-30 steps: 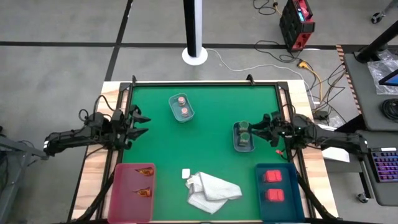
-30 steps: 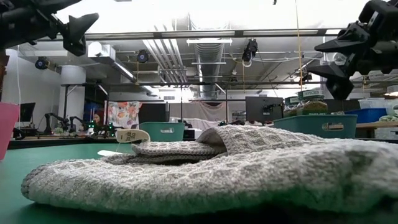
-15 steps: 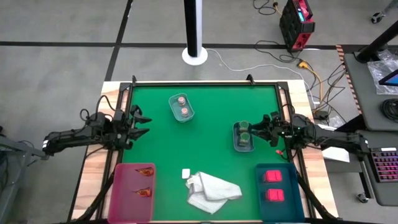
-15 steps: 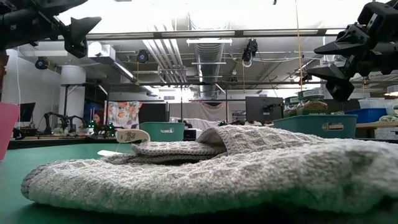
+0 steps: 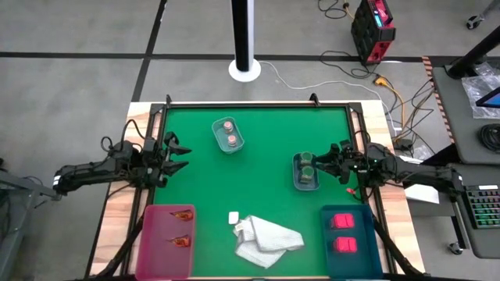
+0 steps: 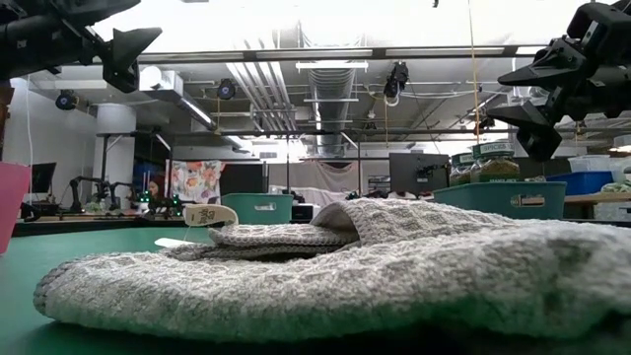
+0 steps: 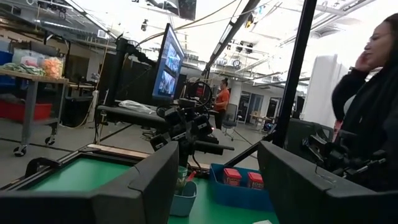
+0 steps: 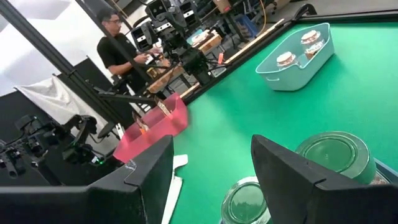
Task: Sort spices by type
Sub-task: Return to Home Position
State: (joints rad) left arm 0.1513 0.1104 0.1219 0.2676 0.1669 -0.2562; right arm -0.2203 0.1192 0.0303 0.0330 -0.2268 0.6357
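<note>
Two clear jars with pinkish tops (image 5: pixel 228 133) stand in a clear tray at the far middle. Two greenish jars (image 5: pixel 305 168) sit in a pale blue-green tray (image 5: pixel 296 181) at the right. Two red blocks (image 5: pixel 342 232) lie in a blue tray, and packets (image 5: pixel 182 226) lie in a pink tray (image 5: pixel 156 250). My left gripper (image 5: pixel 180 156) hovers open at the table's left edge. My right gripper (image 5: pixel 320 162) is open in the air by the right side of the greenish jars (image 8: pixel 339 155) and touches nothing.
A crumpled white cloth (image 5: pixel 267 239) lies at the near middle and fills the low view (image 6: pixel 325 266). A small white piece (image 5: pixel 233 218) rests beside it. The green mat's centre (image 5: pixel 266 172) is bare. People show in the room beyond the table.
</note>
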